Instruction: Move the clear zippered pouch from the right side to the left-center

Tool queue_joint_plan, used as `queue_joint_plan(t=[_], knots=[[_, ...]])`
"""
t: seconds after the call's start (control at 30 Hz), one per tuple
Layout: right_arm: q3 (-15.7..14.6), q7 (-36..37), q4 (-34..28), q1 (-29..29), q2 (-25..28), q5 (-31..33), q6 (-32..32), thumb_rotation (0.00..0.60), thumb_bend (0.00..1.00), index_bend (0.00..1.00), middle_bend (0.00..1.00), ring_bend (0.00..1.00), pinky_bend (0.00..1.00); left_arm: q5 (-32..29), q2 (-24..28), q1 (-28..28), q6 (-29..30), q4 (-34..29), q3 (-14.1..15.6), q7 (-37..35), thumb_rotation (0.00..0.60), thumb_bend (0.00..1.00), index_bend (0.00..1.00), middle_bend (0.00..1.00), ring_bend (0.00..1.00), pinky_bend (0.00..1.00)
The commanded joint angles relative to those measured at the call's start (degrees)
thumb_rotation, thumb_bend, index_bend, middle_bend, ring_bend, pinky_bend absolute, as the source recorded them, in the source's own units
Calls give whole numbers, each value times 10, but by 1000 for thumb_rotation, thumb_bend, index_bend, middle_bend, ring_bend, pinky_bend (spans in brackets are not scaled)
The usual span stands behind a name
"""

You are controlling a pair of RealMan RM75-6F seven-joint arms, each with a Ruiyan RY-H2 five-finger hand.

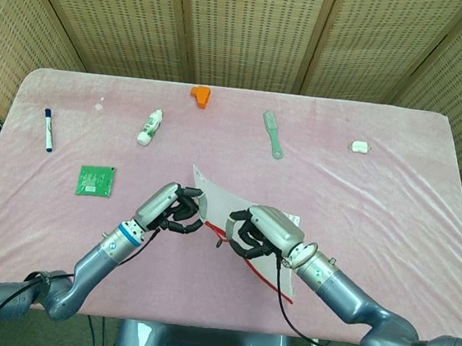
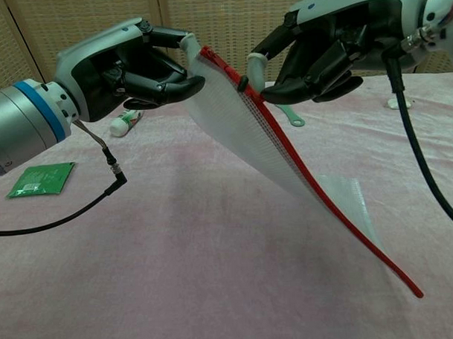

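The clear zippered pouch (image 2: 264,142) with a red zipper edge hangs tilted in the air between both hands, its lower corner near the pink tablecloth (image 2: 178,275). My left hand (image 2: 126,69) pinches its upper corner. My right hand (image 2: 330,50) holds the zipper end by the black pull, just right of that corner. In the head view the pouch (image 1: 218,196) shows at the table's front centre, with the left hand (image 1: 173,208) on its left and the right hand (image 1: 262,230) on its right.
A green packet lies left of the hands, and a blue marker (image 1: 48,130) at the far left. Along the back are a white bottle (image 1: 150,126), an orange piece (image 1: 200,95), a green brush (image 1: 273,134) and a small white item (image 1: 359,146).
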Motion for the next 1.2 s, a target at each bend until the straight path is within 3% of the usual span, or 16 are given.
queue_joint_plan(t=[0.03, 1.2], knots=[[-2, -3, 2, 0, -2, 3, 2, 600, 714, 811, 1000, 984, 1000, -2, 4, 1, 3, -5, -3, 0, 600, 791, 852, 934, 890, 1000], [-39, -69, 35, 4, -21, 35, 5, 600, 718, 812, 1000, 984, 1000, -27, 43, 6, 30, -58, -56, -16, 600, 794, 863, 934, 891, 1000]])
